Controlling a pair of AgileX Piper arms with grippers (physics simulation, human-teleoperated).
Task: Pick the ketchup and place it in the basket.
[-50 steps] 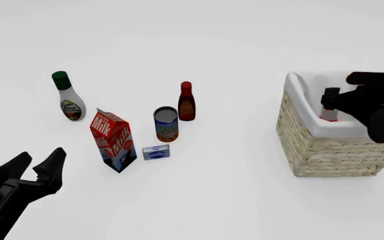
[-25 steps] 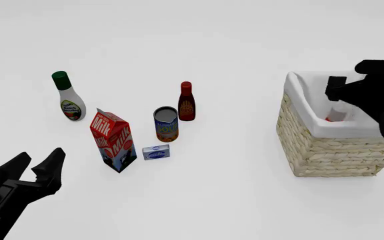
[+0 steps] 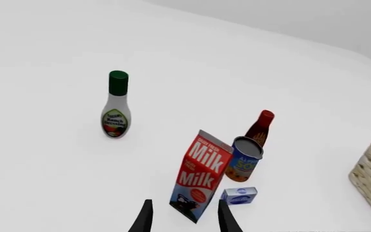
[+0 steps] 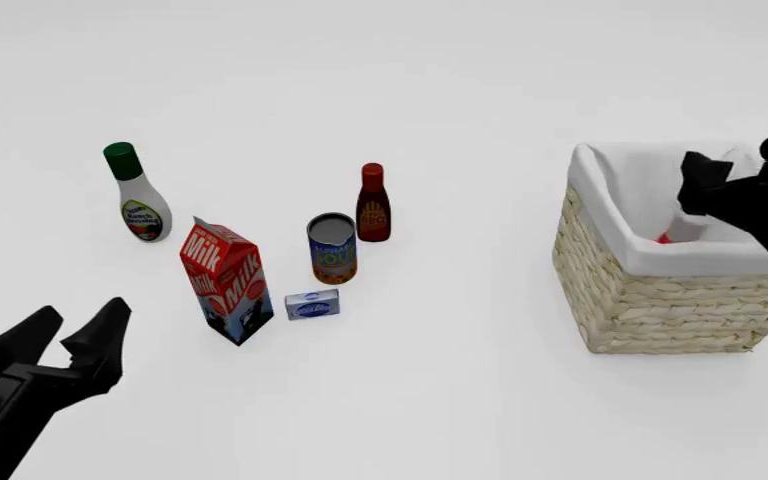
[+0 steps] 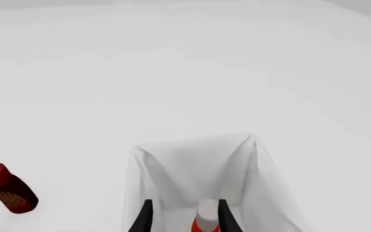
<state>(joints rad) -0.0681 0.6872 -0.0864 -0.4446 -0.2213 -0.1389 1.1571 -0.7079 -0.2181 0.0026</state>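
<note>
The ketchup [image 4: 663,238] sits inside the basket [image 4: 664,300], with only a bit of red showing over the white lining. In the right wrist view its white cap [image 5: 206,211] and red shoulder stand low in the lined basket [image 5: 192,164], between my spread fingers without touching them. My right gripper [image 4: 720,188] hovers open above the basket's right side. Near the front left corner, my left gripper [image 4: 71,335] rests open and empty, with the milk carton just beyond its fingertips [image 3: 144,220].
Left of centre stand a white bottle with a green cap [image 4: 136,195], a milk carton [image 4: 228,283], a soup can [image 4: 332,248], a small dark-red bottle [image 4: 373,204] and a little blue box [image 4: 312,304].
My right gripper let go of the ketchup and rose up and to the right. The bottle dropped lower into the basket. The left arm stayed put.
</note>
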